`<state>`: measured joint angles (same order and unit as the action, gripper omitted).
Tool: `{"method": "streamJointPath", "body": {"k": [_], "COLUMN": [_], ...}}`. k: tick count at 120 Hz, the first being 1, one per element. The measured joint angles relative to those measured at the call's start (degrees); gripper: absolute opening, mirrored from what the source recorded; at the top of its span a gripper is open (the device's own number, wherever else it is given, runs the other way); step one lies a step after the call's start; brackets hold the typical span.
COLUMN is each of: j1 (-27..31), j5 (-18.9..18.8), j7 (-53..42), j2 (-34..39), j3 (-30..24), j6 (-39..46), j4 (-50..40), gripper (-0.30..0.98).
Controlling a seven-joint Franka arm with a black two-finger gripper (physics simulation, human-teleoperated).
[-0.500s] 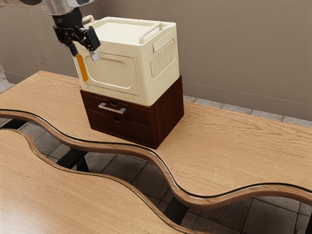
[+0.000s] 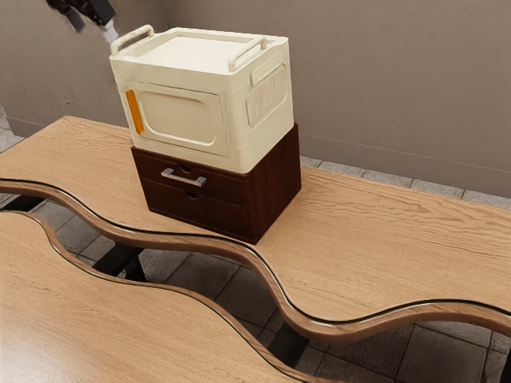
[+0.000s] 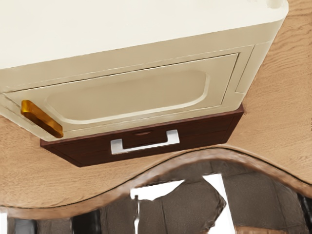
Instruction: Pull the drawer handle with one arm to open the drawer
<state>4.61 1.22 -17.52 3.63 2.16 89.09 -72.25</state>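
drawer handle (image 3: 146,148) | silvery, squared bar | drawer (image 2: 227,189) | dark red-brown, shut

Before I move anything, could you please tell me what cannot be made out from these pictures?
- Gripper, exterior view: blurred, its upper part cut off by the upper edge.
- Inside of the drawer unit, both views: hidden by its fronts.
- Back of the cream box, exterior view: turned away.
- Cream box's top, wrist view: partly cut off by the edge.
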Motion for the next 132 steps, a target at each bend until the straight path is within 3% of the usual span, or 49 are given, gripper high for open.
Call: {"method": "streamJointPath", "body": {"k": [18, 42, 60, 72, 96, 132], "j1": [5.1, 4.7, 2.6, 5.9, 2.5, -3.1], "j5": [-1.0, 0.8, 4.5, 6.8, 8.1, 4.0], "j7": [-18.4, -38.8, -51.2, -58.5, -70.1, -79.2], "j2": [3.9, -0.2, 0.2, 3.0, 11.0, 3.0], "j3": [2.8, 4.5, 11.9, 12.5, 10.8, 10.3], "j6": [-3.1, -1.4, 1.4, 8.0, 22.1, 43.8], "j4": [1.3, 0.2, -5.4, -16.2, -35.5, -44.1], "gripper": [0.69, 0.68, 0.68, 0.68, 0.62, 0.40]}}
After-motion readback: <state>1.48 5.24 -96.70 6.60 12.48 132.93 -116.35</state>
